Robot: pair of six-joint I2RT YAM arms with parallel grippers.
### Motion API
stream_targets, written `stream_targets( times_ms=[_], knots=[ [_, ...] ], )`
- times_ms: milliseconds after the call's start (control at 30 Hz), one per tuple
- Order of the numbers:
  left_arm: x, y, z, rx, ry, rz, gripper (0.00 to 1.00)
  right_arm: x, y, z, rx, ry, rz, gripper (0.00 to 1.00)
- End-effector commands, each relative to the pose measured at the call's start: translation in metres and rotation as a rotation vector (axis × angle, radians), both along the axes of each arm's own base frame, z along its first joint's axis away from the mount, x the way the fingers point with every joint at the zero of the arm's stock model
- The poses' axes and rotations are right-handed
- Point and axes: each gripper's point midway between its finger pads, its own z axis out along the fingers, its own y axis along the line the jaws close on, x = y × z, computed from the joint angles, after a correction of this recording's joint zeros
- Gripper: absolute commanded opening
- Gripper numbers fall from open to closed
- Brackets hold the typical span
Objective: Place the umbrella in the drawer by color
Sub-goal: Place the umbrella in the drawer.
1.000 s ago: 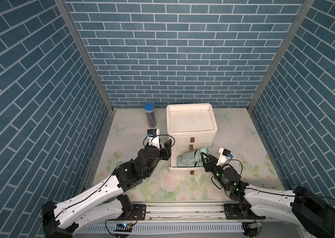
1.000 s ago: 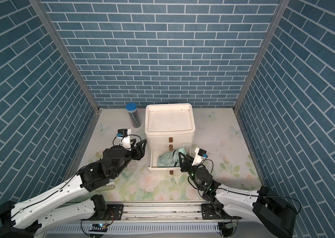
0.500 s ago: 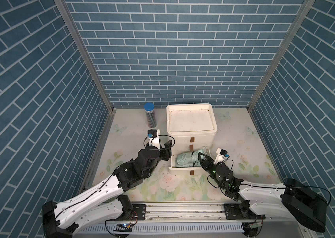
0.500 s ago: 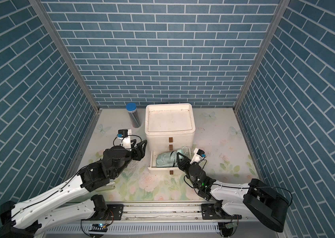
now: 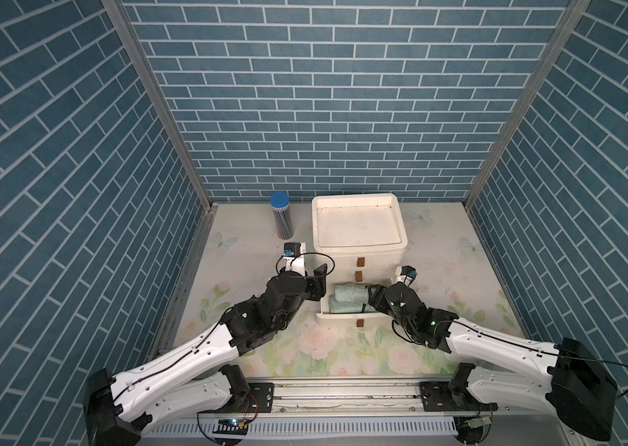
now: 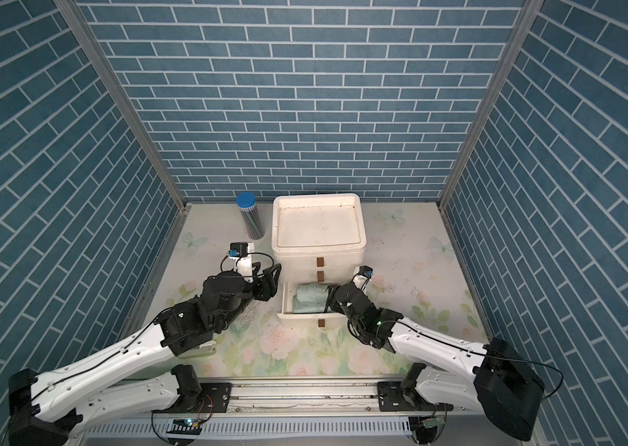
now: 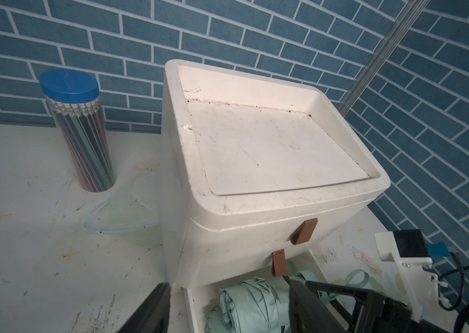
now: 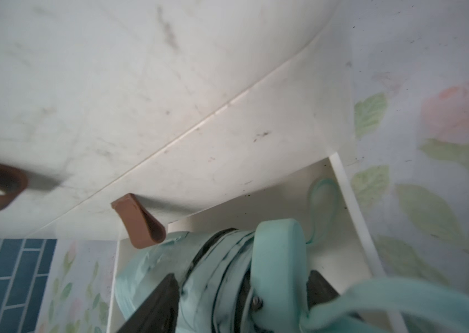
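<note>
1. We saw a mint-green umbrella (image 5: pixel 347 305).
2. We noted a white drawer chest (image 5: pixel 355 199) with brown pull tabs (image 5: pixel 360 262).
3. We saw a blue lid (image 5: pixel 280 200) on the jar (image 5: pixel 284 226).
4. We found pink roses and green leaves printed on the pale table (image 5: pixel 324 347).
5. We saw blue brick-patterned walls (image 5: pixel 324 96).

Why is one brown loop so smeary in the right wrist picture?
Right wrist view: the smeary brown loop and the mint umbrella strap look soft, likely too close to the lens to focus, maybe motion blur; left wrist view: the pencil tube is crisp; both top views: evenly lit and sharp.
</note>
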Motion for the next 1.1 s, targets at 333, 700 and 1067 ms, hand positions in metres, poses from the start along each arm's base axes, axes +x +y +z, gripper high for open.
stream_targets(
  times_ms=[333, 700, 1067],
  knots=[
    [0.004, 0.002, 0.003, -0.005, -0.001, 0.018, 0.68, -0.008, 0.033, 0.004, -0.136, -0.049, 0.296, 0.51],
    [0.003, 0.003, 0.001, -0.003, 0.008, 0.017, 0.68, 0.02, 0.045, -0.026, -0.221, -0.111, 0.257, 0.4],
    [0.005, -0.004, 0.003, -0.014, 0.016, 0.003, 0.71, 0.012, 0.041, -0.068, -0.297, -0.072, 0.242, 0.45]
  ],
)
